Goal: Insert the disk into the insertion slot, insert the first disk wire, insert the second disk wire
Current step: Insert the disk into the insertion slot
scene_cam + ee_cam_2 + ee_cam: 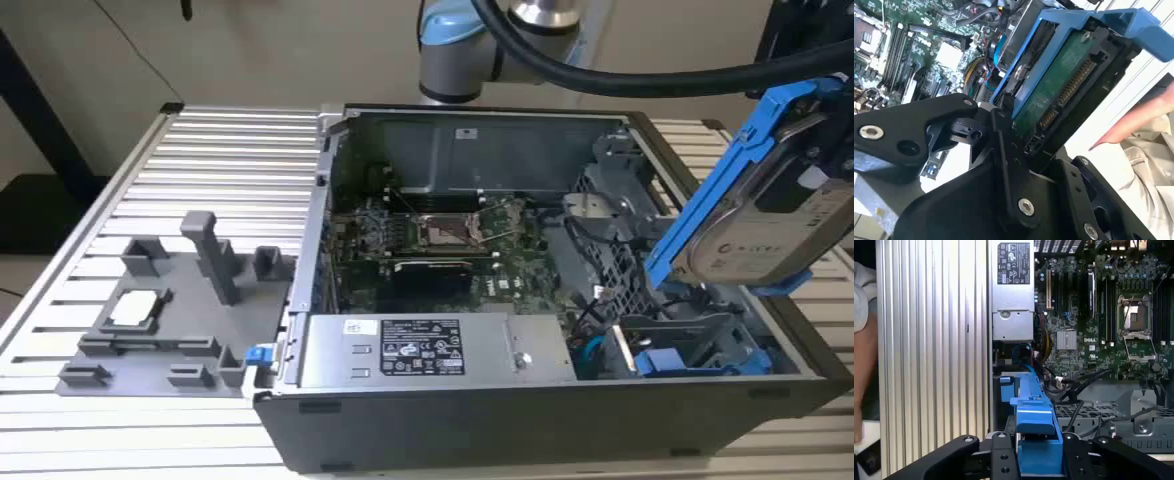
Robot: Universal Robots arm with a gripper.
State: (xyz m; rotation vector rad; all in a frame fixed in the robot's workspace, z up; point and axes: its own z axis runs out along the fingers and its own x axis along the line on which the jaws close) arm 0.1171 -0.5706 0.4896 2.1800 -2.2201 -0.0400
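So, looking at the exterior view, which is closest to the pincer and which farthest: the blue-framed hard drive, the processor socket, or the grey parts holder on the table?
1. The blue-framed hard drive: held in the pincer, exterior view's right.
2. The processor socket: on the motherboard, inside the case.
3. The grey parts holder: outside the case, exterior view's far left.

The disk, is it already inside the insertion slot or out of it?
Out. The disk is held tilted by the gripper, above the computer case.

Grey arm (450,72), pale-blue joint cap (435,25) (thick black hose (641,82) alongside); black pincer (1035,452), silver screws (1025,206).
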